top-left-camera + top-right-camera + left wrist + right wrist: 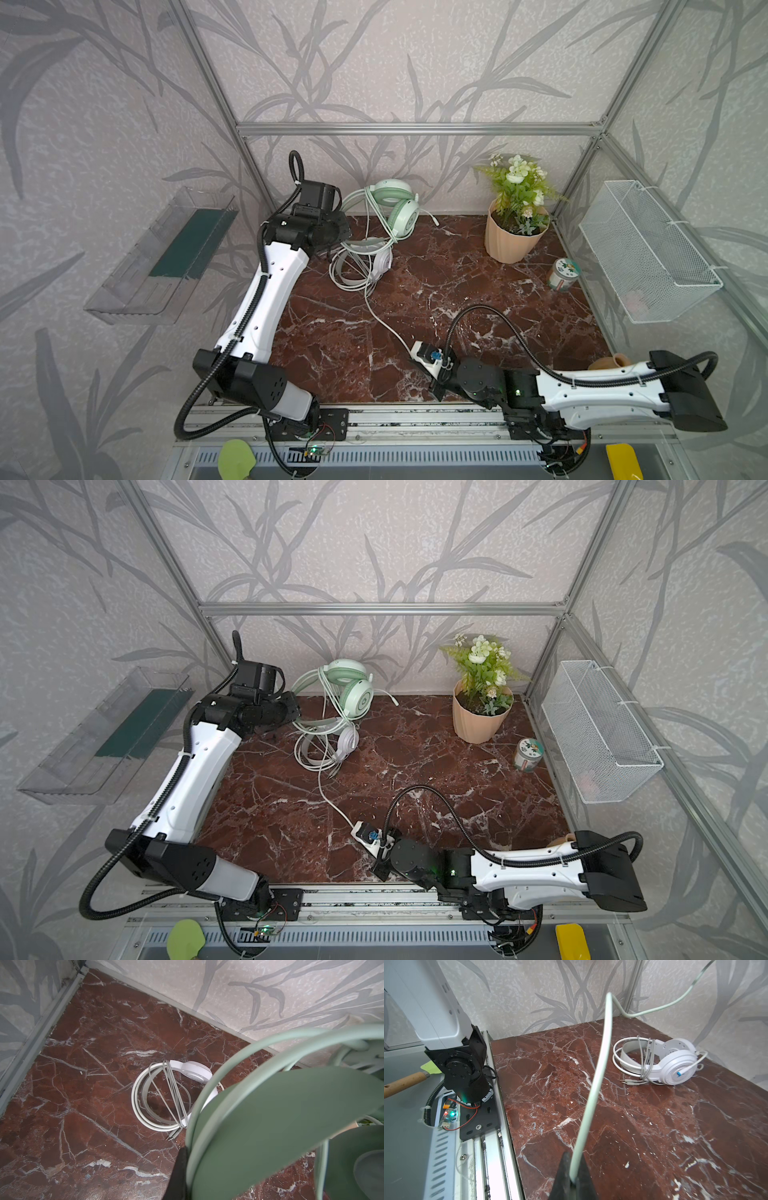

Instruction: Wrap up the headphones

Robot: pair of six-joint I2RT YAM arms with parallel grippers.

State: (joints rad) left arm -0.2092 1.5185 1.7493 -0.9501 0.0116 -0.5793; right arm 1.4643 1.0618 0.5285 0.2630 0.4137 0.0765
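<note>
Headband first: at the back left of the marble table [478,299], the left gripper [336,239] is clamped shut on the headband [249,1126] of the mint green headset [399,208]. It holds the set clear of the tabletop, with the earcups close to the back wall. We judge this headset to be light, hard plastic. Its thin outer arcs look springy and its wide inner strap soft, so the arcs make the firmer place to grip.

Just below and in front of it, the white headset [376,264] lies flat on the marble. Its grey lead [645,1057] is looped across the band, and the plugs rest beside an earcup. To our eye that one is already wrapped.

From the lifted set the mint cable [386,328] runs down across the middle of the table toward the front edge. There the right gripper [572,1178] has closed tight on it, and in the right wrist view the cable rises straight out from between the jaws. We cannot see the plug end.

The cable looks thin, limp and smooth. We expect it to slip through a loose pinch and to kink if pulled hard, so it wants gentle tension. We think each turn should be laid over the band between the earcups.
</note>
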